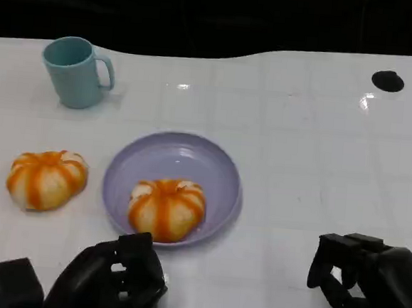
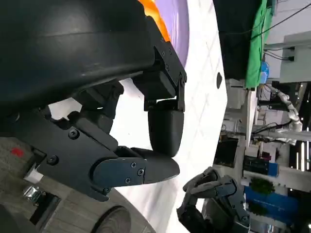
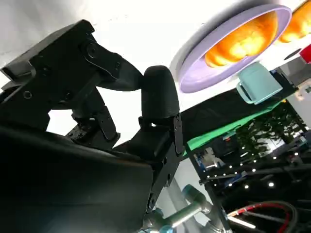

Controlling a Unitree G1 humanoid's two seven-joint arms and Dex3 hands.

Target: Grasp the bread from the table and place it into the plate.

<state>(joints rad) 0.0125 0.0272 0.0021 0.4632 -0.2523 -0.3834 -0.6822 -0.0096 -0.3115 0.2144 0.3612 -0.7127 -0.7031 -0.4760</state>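
Writing: no brand, label or lettering can be read on any item.
Bread count: 2 round buns with orange and pale stripes.
Bread in plate [image 1: 167, 208]: lies in the near part of the dish, its near edge against the plate's near rim; domed side up.
Bread on table [image 1: 46, 178]: rests on the white tabletop just left of the plate, apart from its rim; domed side up.
Long axis: both buns are near round, slightly wider left to right; stripes fan out from a top centre.
Plate [image 1: 219, 166]: 1, lavender, shallow, at the middle of the table [image 1: 313, 148].
Mug [image 1: 75, 71]: 1, light blue, upright at the far left, handle pointing right.
Black disc [image 1: 388, 80]: 1, flat on the table at the far right.
Left hand [image 1: 114, 279]: low at the near edge, just in front of the plate, fingers curled inward, nothing in them.
Right hand [image 1: 364, 280]: near right, well apart from the plate, fingers curled in, holding nothing.
Right wrist view: plate [image 3: 194, 73] with the bun [image 3: 240, 41] inside and the mug [image 3: 257, 83] beyond.
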